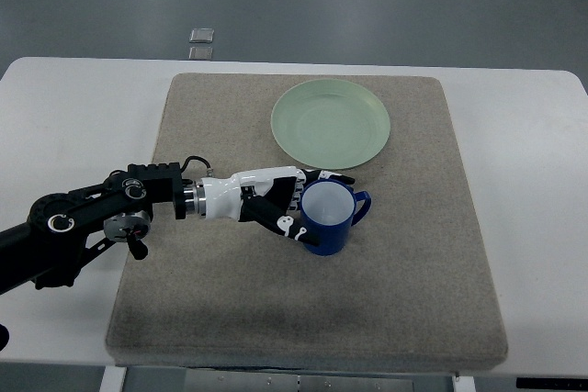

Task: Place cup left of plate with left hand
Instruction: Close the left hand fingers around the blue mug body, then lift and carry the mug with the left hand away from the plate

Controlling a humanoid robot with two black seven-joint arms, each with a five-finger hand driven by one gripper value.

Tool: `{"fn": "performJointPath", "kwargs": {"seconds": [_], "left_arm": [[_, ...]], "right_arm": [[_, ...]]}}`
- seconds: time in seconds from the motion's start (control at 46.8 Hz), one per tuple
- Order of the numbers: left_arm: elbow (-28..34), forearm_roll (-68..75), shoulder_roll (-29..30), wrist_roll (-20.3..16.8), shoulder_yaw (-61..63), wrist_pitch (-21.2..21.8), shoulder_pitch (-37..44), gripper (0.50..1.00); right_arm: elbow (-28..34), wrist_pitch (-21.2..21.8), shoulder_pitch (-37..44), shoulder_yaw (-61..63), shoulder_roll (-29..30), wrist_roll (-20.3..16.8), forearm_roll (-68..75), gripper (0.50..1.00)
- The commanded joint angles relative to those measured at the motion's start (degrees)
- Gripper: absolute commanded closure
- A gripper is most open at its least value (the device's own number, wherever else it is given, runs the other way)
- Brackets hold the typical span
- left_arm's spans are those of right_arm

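We see our left hand (276, 204) curled around the cup (328, 216), seemingly gripping it upright, with the plate (331, 123) just beyond our fingertips.

Mat (211, 117) left of plate (331, 123) lies open.

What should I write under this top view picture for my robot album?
Left robot hand grips a blue cup on the mat, just below the green plate.
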Motion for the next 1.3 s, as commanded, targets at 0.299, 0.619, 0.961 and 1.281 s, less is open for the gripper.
{"fn": "performJointPath", "kwargs": {"seconds": [0.299,0.619,0.961,1.281], "left_arm": [[0.3,0.3,-0.7,0.0,0.1,0.0,0.0,0.617],[0.7,1.1,-0.8,0.0,0.1,0.0,0.0,0.711],[0.6,0.7,-0.8,0.0,-2.8,0.4,-0.1,0.714],[0.8,0.9,-0.6,0.0,-6.6,4.9,-0.1,0.712]], "right_arm": [[0.1,0.0,0.0,0.0,0.0,0.0,0.0,0.568],[0.1,0.0,0.0,0.0,0.0,0.0,0.0,0.568],[0.0,0.0,0.0,0.0,0.0,0.0,0.0,0.568],[0.0,0.0,0.0,0.0,0.0,0.0,0.0,0.568]]}}
